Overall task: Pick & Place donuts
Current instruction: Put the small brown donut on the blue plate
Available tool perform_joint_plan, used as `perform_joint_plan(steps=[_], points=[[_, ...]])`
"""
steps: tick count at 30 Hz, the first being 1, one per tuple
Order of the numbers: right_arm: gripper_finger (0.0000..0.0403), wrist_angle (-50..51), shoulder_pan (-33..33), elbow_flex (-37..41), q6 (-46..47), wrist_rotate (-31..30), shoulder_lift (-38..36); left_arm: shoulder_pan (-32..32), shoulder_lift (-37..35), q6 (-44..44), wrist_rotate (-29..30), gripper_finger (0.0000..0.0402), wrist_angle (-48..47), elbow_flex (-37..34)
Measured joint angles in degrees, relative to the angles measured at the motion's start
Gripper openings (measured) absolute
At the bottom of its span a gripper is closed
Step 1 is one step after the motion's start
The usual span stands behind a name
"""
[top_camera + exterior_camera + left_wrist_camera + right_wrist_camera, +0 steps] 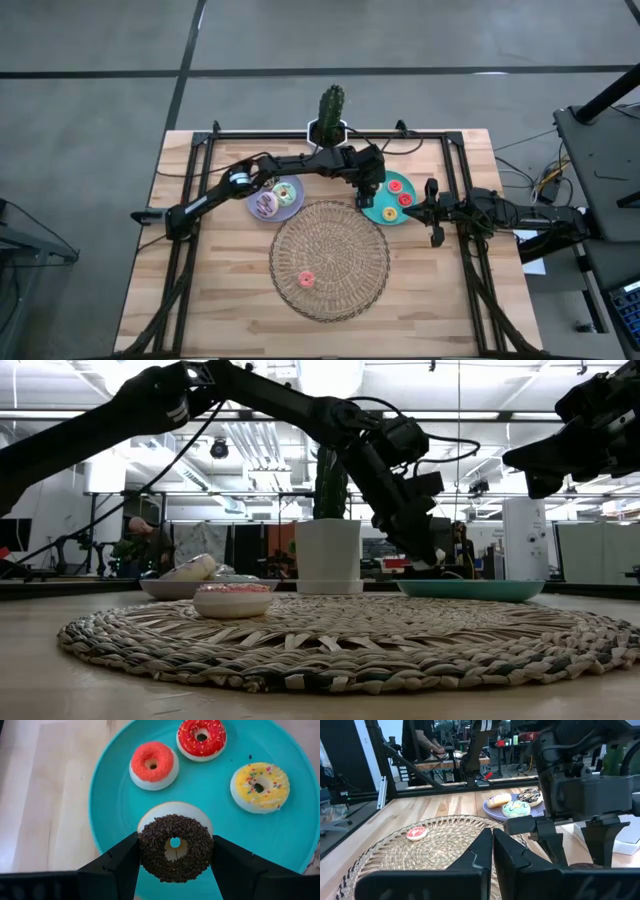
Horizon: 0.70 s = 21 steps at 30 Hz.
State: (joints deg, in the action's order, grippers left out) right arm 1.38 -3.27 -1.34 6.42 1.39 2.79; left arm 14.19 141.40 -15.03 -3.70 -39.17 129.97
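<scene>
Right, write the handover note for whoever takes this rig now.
Left pincer: over the teal plate, shut on the dark brown donut.
Right pincer: shut, empty, waiting right of the teal plate.
Teal plate also holds the red, orange and yellow donuts.
Lavender plate: three larger iced donuts, untouched.
Done: one pink donut lies on the wicker mat.
Left: place the brown one, then the rest.

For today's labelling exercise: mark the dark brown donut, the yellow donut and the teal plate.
dark brown donut (175,847), left wrist view, sprinkled top.
yellow donut (260,786), left wrist view, iced top.
teal plate (112,805), left wrist view, bare surface.
</scene>
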Motion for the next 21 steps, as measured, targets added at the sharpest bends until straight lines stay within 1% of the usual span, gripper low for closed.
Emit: perform_joint_plan(steps=[6, 14, 21], points=[[0.0008, 0.01, 0.0, 0.0, 0.0, 0.02, 0.0, 0.03, 0.0, 0.02, 0.12, 0.0195, -0.31, -0.2], [0.0008, 0.01, 0.02, 0.0, 0.0, 0.0, 0.0, 0.03, 0.0, 0.04, 0.15, 0.0195, -0.53, -2.72], [0.0009, 0.01, 0.0, -0.01, 0.0, 0.0, 0.0, 0.03, 0.0, 0.15, 0.15, 0.0195, -0.46, -2.75]])
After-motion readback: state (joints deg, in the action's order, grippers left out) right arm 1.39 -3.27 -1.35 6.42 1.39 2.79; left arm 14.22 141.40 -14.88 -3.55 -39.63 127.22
